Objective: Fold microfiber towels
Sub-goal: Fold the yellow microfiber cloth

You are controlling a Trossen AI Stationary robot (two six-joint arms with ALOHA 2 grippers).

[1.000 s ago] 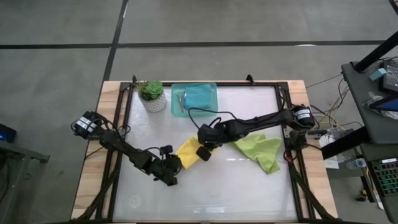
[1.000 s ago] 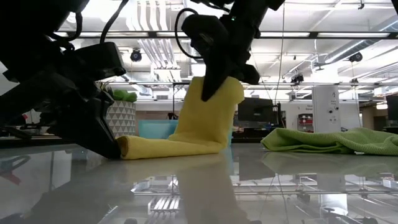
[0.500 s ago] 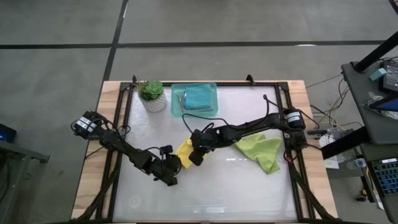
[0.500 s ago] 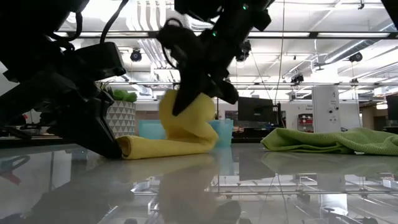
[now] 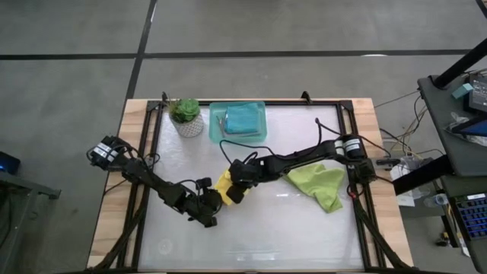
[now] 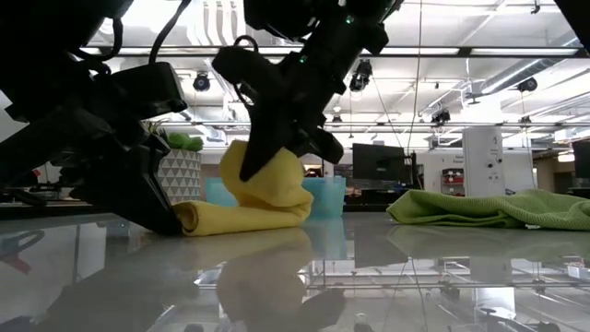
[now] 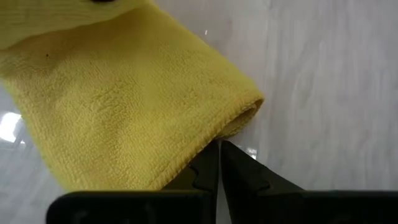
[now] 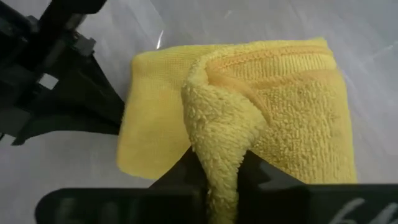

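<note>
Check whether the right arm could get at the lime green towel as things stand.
Probably not straight away. The right gripper is shut on the yellow towel, so it would have to let go first. Otherwise the lime green towel lies uncovered on the table beside that arm, with nothing on it.

Most of the soft yellow microfiber towel (image 5: pixel 223 183) is hidden in the high view by the two dark arms above it. In the low view its near end is covered by the left gripper (image 6: pixel 157 214). The pinched yellow edge is partly hidden between the dark fingers (image 8: pixel 186 165) in the right wrist view. The folded teal-blue cloths (image 5: pixel 243 119) cannot be counted in the teal tray (image 5: pixel 216 126).
</note>
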